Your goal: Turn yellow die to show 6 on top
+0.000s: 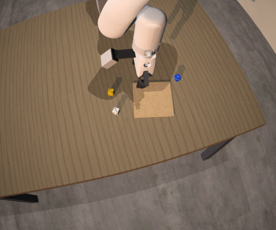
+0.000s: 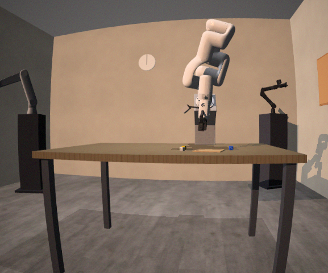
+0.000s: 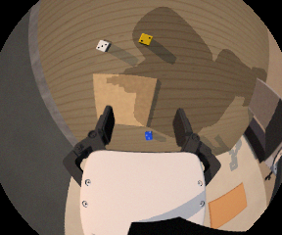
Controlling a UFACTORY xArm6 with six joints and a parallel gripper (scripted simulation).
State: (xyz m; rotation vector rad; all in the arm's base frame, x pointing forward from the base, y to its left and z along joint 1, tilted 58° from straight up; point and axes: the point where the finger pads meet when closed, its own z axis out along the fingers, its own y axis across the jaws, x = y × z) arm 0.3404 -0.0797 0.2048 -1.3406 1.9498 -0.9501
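Note:
The yellow die lies on the bare table, left of the tan mat. A white die lies nearer the front, also left of the mat. A blue die lies off the mat's far right corner. My gripper is open and empty. It hangs high above the table, over the mat's far left part.
The wooden table ends a short way in front of the mat. The arm's base block stands at the table's back. Two other arms on black pedestals stand beyond the table.

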